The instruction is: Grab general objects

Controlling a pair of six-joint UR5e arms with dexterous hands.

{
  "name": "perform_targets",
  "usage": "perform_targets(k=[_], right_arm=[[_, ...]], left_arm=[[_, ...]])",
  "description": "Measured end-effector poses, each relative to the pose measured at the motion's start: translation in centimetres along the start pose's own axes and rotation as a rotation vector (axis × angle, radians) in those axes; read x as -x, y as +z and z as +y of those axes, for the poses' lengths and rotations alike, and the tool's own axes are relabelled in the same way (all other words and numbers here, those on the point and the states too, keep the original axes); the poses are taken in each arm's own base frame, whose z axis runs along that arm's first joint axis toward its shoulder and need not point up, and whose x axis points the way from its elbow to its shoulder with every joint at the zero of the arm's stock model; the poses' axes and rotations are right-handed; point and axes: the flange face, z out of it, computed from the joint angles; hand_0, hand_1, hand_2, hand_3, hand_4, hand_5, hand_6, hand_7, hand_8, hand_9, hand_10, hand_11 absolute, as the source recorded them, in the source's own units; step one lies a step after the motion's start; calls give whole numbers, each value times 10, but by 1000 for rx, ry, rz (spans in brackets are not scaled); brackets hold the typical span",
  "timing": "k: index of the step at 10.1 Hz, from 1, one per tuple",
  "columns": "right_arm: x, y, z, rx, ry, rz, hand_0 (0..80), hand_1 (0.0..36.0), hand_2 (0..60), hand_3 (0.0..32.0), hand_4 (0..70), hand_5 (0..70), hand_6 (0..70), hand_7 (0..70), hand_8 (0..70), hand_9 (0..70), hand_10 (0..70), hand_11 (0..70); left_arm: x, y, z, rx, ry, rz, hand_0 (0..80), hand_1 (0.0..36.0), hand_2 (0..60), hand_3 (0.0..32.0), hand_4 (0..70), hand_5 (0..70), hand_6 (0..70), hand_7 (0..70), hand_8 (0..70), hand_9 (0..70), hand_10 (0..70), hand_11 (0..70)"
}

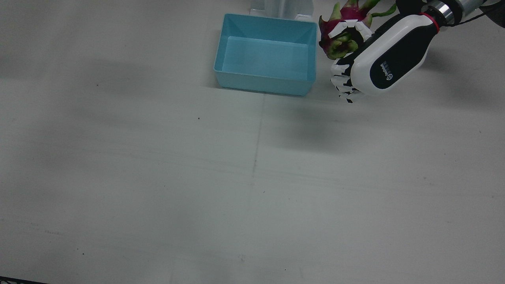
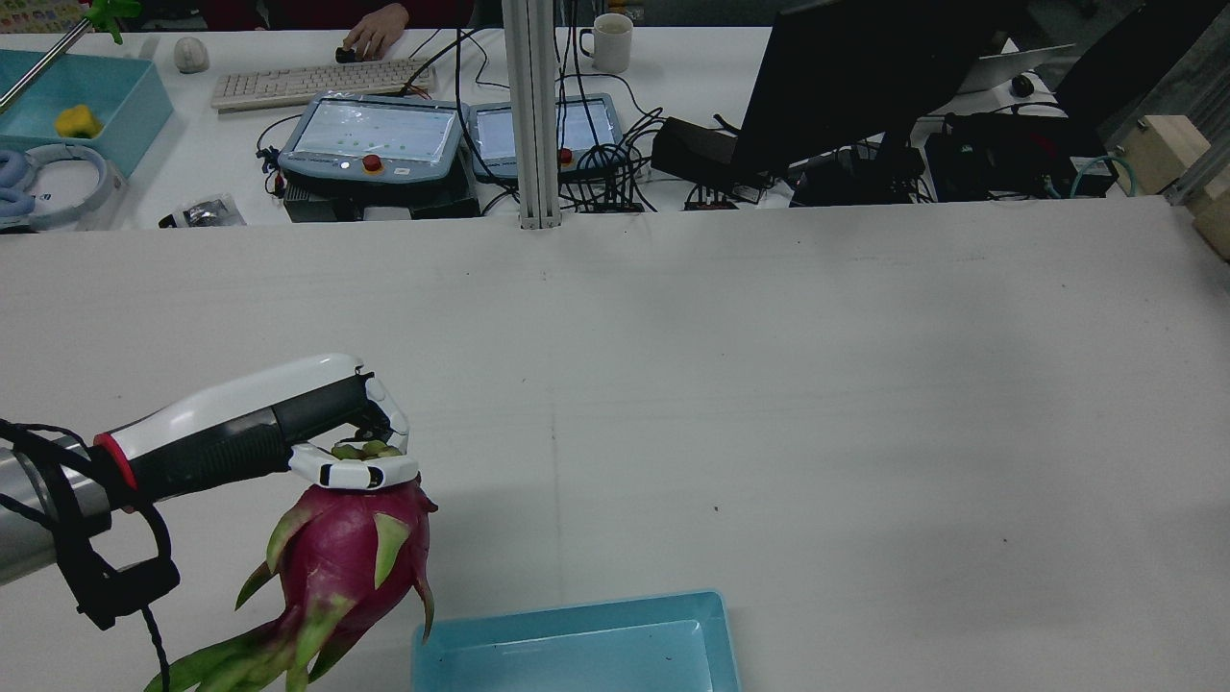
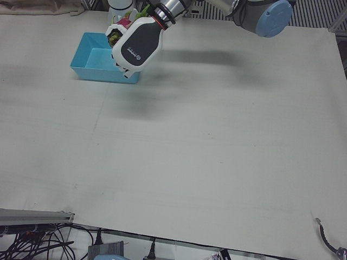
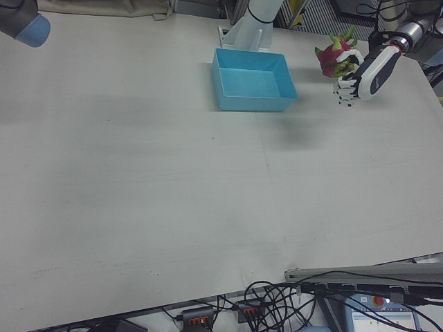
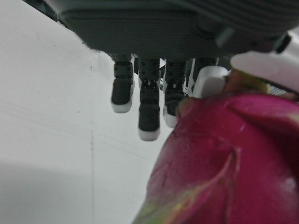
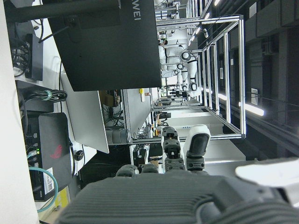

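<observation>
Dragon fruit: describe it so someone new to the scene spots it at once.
Find the light blue bin on the white table. Just beside it, the left hand holds the dragon fruit above the table. It is the only magenta thing there, with green-tipped scales.

We see the left hand (image 1: 369,59) as a smooth white shell with a large black panel on its back that carries a small white logo and lettering. Its fingers (image 1: 343,85) are built of alternating black and white segments with white tips. A thin red ring (image 2: 113,459) marks the wrist, followed by a polished metal cuff. Black cables (image 2: 91,567) loop loosely beside the forearm. The arm's joint cap (image 3: 270,17) is light blue on grey.
</observation>
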Motion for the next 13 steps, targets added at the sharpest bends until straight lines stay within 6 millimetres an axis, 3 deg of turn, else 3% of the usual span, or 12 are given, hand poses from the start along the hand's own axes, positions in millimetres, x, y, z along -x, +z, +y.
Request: perform_targets(k=[3, 8, 10, 11, 12, 13], right_arm=[[0, 0, 0, 0, 0, 0, 0, 0, 0, 0, 0, 0, 0, 0, 0, 0, 0, 0], [0, 0, 0, 0, 0, 0, 0, 0, 0, 0, 0, 0, 0, 0, 0, 0, 0, 0], [0, 0, 0, 0, 0, 0, 0, 0, 0, 0, 0, 0, 0, 0, 0, 0, 0, 0], [0, 0, 0, 0, 0, 0, 0, 0, 0, 0, 0, 0, 0, 0, 0, 0, 0, 0], [0, 0, 0, 0, 0, 0, 0, 0, 0, 0, 0, 0, 0, 0, 0, 0, 0, 0], [0, 0, 0, 0, 0, 0, 0, 0, 0, 0, 0, 0, 0, 0, 0, 0, 0, 0]], left_arm=[[-3, 7, 27, 35, -9, -13, 427, 167, 600, 0, 700, 700, 700, 569, 563, 517, 700, 700], [33, 25, 95, 95, -39, -52, 425, 154, 600, 0, 700, 700, 700, 558, 561, 512, 700, 700], [36, 34, 112, 101, -43, -60, 426, 123, 600, 0, 660, 700, 700, 539, 566, 517, 700, 700], [39, 38, 118, 103, -42, -76, 449, 41, 362, 0, 506, 578, 629, 518, 460, 403, 700, 700], [42, 43, 127, 109, -40, -95, 464, 41, 32, 0, 248, 311, 336, 425, 245, 157, 567, 700], [44, 47, 136, 116, -39, -109, 460, 54, 0, 0, 3, 78, 67, 250, 61, 36, 213, 317]])
